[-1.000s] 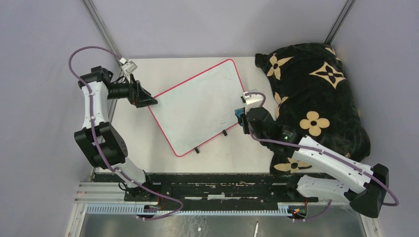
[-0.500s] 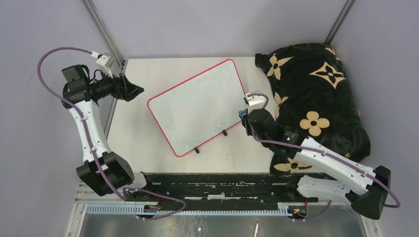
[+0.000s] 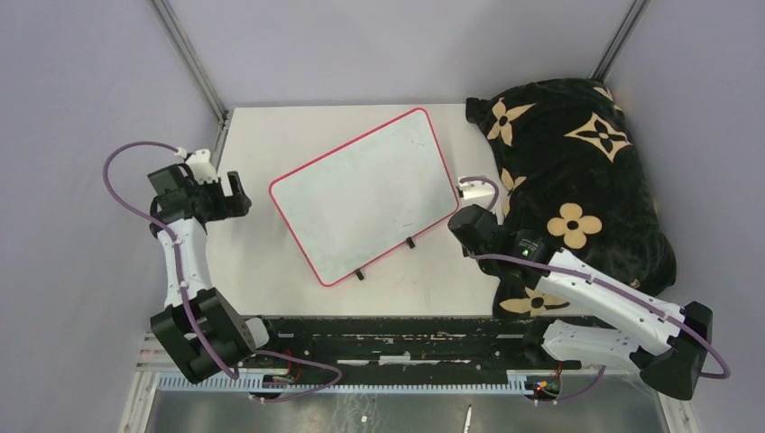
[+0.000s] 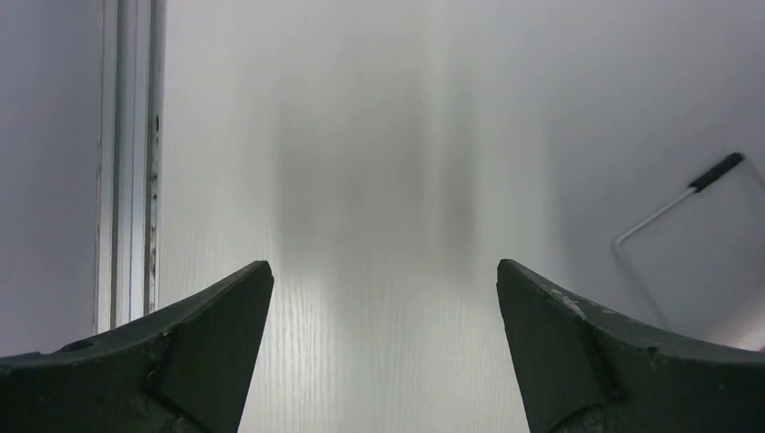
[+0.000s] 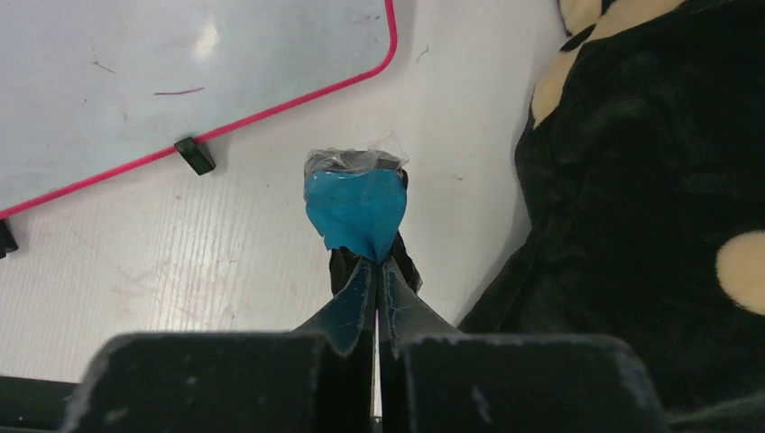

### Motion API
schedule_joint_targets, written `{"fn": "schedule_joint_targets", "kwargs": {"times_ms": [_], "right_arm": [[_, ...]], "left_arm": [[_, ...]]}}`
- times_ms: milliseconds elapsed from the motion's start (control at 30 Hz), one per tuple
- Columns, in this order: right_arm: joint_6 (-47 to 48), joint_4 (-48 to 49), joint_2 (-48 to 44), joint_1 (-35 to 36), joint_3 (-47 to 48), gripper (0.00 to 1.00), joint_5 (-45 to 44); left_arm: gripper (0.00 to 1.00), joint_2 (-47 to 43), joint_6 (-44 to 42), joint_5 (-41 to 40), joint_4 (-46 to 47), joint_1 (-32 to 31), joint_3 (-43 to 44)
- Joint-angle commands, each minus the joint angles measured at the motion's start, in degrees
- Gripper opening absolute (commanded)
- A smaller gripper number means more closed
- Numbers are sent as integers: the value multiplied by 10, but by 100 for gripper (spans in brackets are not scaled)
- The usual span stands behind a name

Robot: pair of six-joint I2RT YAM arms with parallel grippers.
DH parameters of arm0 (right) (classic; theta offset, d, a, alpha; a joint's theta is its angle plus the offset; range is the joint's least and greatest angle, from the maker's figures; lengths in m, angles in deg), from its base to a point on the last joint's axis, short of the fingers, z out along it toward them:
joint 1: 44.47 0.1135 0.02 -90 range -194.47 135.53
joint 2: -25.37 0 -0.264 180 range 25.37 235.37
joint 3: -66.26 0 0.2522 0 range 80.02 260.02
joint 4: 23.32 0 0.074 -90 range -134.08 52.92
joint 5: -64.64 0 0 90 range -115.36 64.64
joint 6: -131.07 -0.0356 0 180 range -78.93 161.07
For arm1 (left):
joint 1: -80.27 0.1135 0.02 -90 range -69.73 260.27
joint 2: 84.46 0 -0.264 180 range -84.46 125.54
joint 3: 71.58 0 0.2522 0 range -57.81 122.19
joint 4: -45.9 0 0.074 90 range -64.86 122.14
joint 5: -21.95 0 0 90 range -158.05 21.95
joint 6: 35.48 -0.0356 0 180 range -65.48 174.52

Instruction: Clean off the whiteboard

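at the left of the top view the left gripper (image 3: 232, 194) hangs over the table's (image 3: 262, 262) left edge, well apart from the whiteboard. its wrist view shows the fingers (image 4: 207, 343) spread wide, released, with nothing between them but bare tabletop.

the whiteboard (image 3: 365, 203) lies flat in the middle of the frame, turned at a slant, its far corner toward the upper right. two black clips (image 3: 410, 243) sit on its lower long edge. in the right wrist view a faint red stroke (image 5: 179, 91) shows on its surface.

just right of the board's lower right corner sits the right gripper (image 5: 374, 263), over bare table and off the board. it is clenched, pinching the bottom of a blue lump (image 5: 354, 207) wrapped in clear film. whether the lump touches the table i cannot tell.

a black blanket (image 3: 577, 180) with tan flowers fills the right side, beside that arm.
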Motion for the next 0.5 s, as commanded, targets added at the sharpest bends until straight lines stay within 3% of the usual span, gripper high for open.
{"fn": "schedule_joint_targets", "kwargs": {"times_ms": [0, 200, 467], "right_arm": [[-36, -25, 13, -3, -10, 3, 23], [-47, 18, 18, -12, -73, 10, 115], [-31, 37, 50, -49, -96, 30, 188]], "left_arm": [[100, -1, -13, -92, 56, 3, -67], [100, 7, -34, -42, 91, 4, -146], [100, -5, -26, -10, 134, 2, -194]]}}
